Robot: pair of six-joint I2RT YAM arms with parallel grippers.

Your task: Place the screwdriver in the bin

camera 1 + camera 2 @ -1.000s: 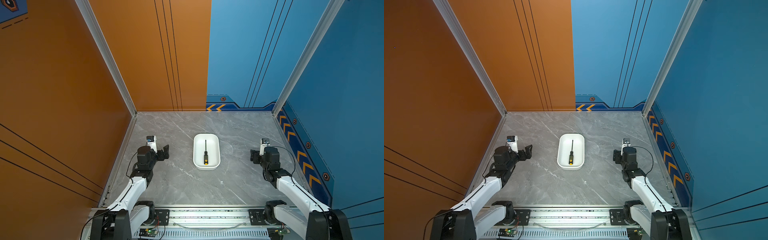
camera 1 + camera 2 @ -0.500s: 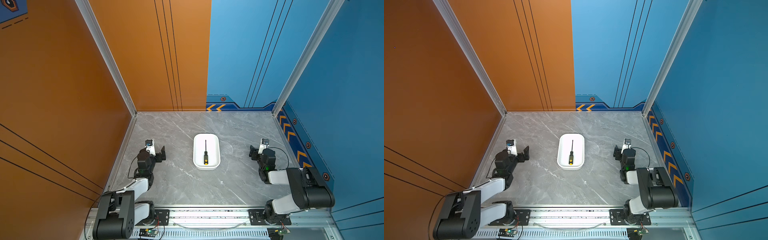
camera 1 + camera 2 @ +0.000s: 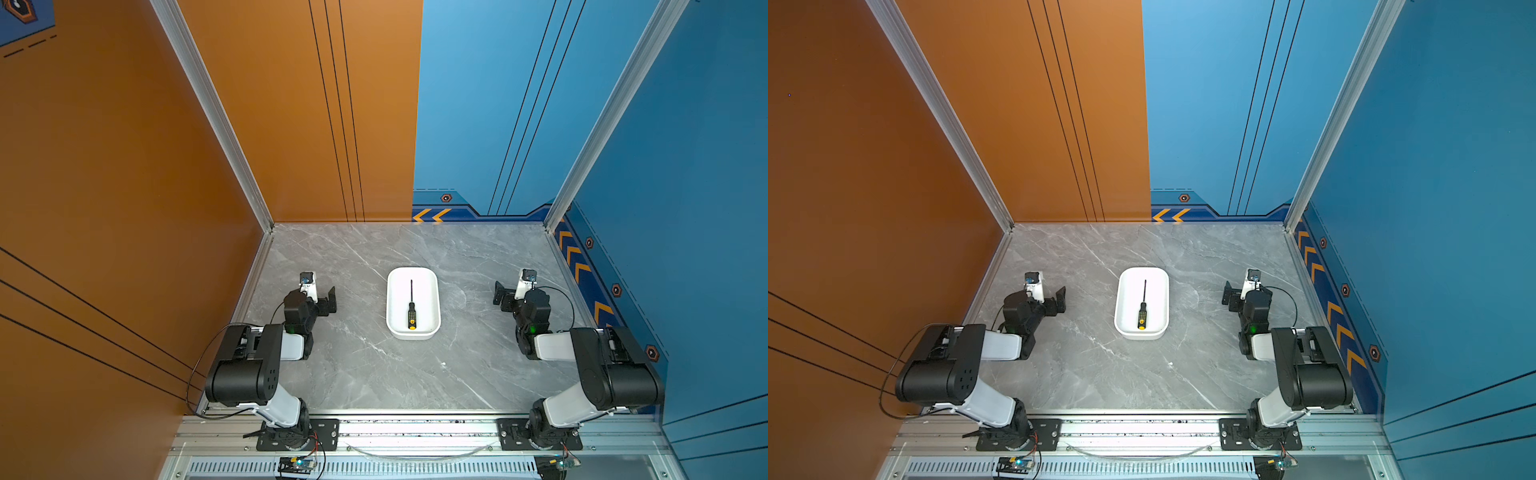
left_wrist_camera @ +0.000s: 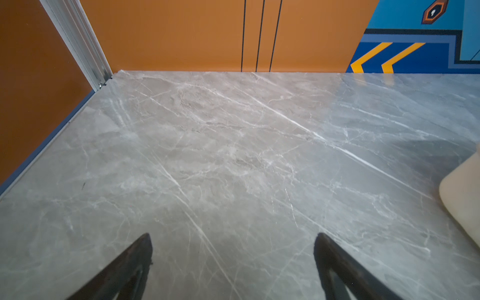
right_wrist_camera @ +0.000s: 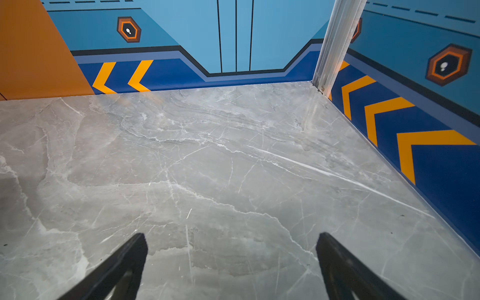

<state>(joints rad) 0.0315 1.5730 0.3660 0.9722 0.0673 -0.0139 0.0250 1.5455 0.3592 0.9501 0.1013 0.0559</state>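
Note:
The screwdriver [image 3: 411,309] [image 3: 1143,309], black with a yellow-dotted handle, lies lengthwise inside the white bin [image 3: 391,303] [image 3: 1120,303] in both top views, handle toward the front. My left gripper [image 3: 328,298] [image 3: 1060,298] [image 4: 233,240] hangs open over bare marble to the left of the bin. The bin's corner [image 4: 462,205] shows at the edge of the left wrist view. On the bin's right my right gripper [image 3: 500,294] [image 3: 1227,296] [image 5: 231,240] is open too, with only tabletop between its fingers.
Grey marble tabletop [image 3: 395,374] is boxed in by an orange wall [image 3: 124,166] on the left and blue walls [image 3: 685,166] at the back and right. Both arms' folded elbows [image 3: 245,365] [image 3: 611,365] stand near the metal front rail [image 3: 415,428].
Both arms' elbows have swung forward from the front rail, over the front part of the table. The grippers stay beside the bin. Screwdriver and bin have not moved.

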